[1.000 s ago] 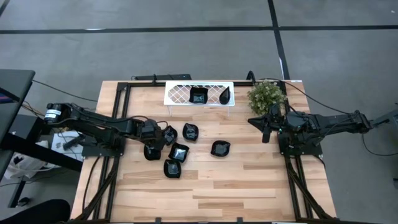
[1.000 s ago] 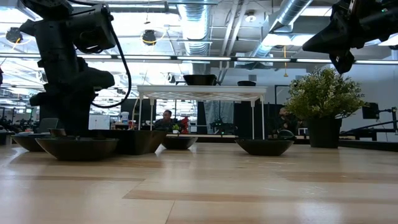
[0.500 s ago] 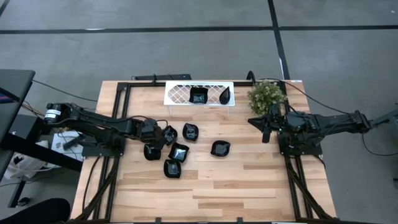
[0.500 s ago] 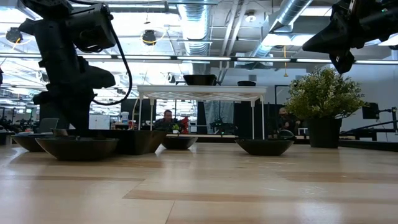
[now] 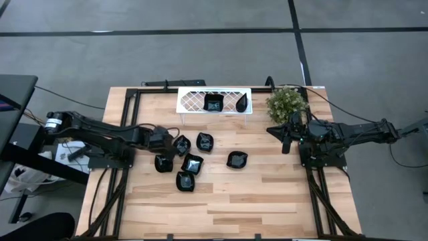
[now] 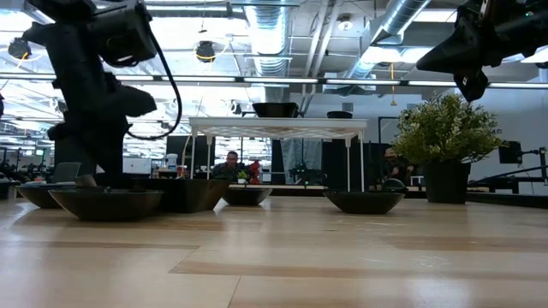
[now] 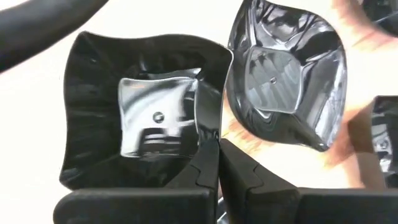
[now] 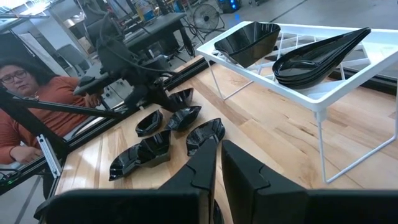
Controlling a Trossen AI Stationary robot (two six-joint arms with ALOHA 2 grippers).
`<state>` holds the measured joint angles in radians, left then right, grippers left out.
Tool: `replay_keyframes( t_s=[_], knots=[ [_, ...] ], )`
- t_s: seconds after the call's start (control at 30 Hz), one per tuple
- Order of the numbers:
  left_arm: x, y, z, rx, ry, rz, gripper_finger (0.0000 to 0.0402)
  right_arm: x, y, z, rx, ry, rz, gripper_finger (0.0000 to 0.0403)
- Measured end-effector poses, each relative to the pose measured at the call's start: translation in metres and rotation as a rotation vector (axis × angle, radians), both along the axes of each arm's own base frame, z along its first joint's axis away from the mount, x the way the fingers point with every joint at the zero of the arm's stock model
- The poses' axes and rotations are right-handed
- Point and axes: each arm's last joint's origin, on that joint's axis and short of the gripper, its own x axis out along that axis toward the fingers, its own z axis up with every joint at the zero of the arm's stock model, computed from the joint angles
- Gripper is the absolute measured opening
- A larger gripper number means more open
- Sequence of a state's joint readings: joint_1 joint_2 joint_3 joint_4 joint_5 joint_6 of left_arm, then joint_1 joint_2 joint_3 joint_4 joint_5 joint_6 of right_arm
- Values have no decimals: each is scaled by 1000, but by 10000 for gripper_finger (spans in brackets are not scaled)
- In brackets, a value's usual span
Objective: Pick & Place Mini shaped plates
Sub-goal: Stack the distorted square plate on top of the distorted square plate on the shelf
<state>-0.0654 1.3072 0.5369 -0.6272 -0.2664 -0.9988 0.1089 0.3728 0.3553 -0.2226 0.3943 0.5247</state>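
A: Left gripper (image 5: 166, 148) is down in the plate cluster, left-centre of the table (image 5: 267, 201). Fingers pinched together on the rim of a squarish wavy plate (image 7: 134, 118). The wrist view shows the rim wall sandwiched between them.

B: Neighbour plates?

A: A teardrop plate (image 7: 286, 74) sits right beside the gripped one, rims nearly touching. From above there are five plates in the cluster plus one more (image 5: 237, 159) off toward the right (all glossy black, hard to separate the ones under the arm).

B: Tray?

A: White lattice tray (image 5: 194, 100) at the far edge holds two already: a squarish one (image 5: 213, 103) and a leaf-shaped one (image 5: 243, 103).

B: Right side?

A: Right gripper (image 5: 286, 139) hangs above the table near the green plant (image 5: 286, 104), fingers together, holding nothing. Its wrist view looks across to the tray and the cluster.

B: Anyone around?

A: A person in an orange top (image 8: 37, 118) is beyond the table's left edge.
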Motion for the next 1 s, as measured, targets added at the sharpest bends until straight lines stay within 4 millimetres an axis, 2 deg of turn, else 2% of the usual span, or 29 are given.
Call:
replay_keyframes(
  t_s=[0.37,0.63,1.0],
  knots=[
    [-15,1,26,-11,-102,30,4,0,0,0,0,0,0,21],
    [-20,5,37,-14,-159,52,3,0,0,0,0,0,-1,21],
    [-7,7,74,4,-242,14,3,0,0,0,0,0,-1,21]
  ],
)
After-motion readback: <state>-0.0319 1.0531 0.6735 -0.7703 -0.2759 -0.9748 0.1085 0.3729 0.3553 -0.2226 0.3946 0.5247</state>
